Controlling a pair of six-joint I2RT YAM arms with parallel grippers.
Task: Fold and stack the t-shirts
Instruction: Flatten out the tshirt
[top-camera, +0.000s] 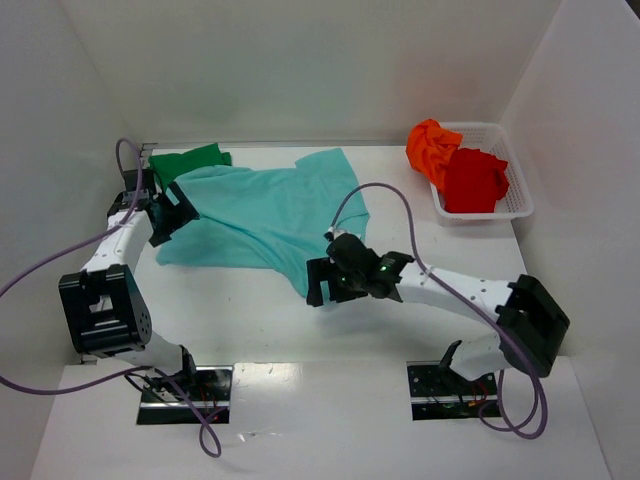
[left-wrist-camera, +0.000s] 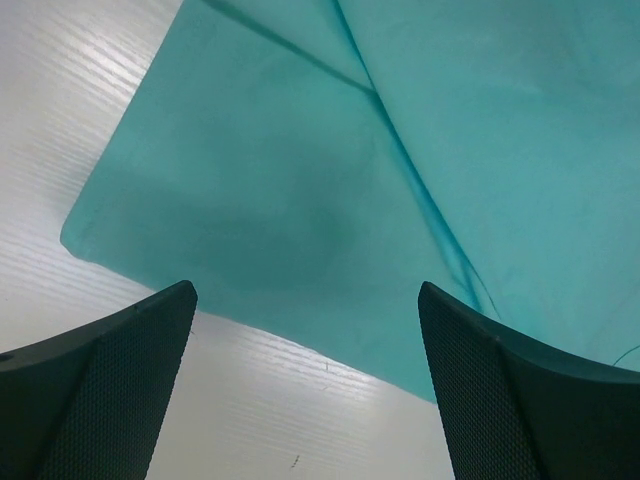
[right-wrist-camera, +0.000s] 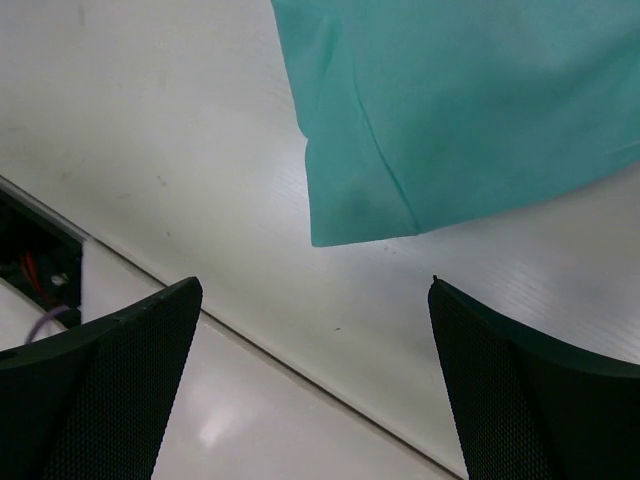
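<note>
The light teal t-shirt (top-camera: 265, 215) lies spread and rumpled on the table, partly over the dark green t-shirt (top-camera: 188, 160) at the back left. The bright orange t-shirt (top-camera: 432, 147) and the red t-shirt (top-camera: 473, 180) are bunched in the white basket (top-camera: 518, 185). My left gripper (top-camera: 170, 222) is open and empty over the teal shirt's left corner (left-wrist-camera: 260, 210). My right gripper (top-camera: 322, 283) is open and empty just off the shirt's near corner (right-wrist-camera: 360, 215).
White walls close in the table at the back and both sides. Bare table (top-camera: 230, 310) lies in front of the teal shirt. A seam in the table surface (right-wrist-camera: 250, 345) runs near my right gripper. Purple cables loop from both arms.
</note>
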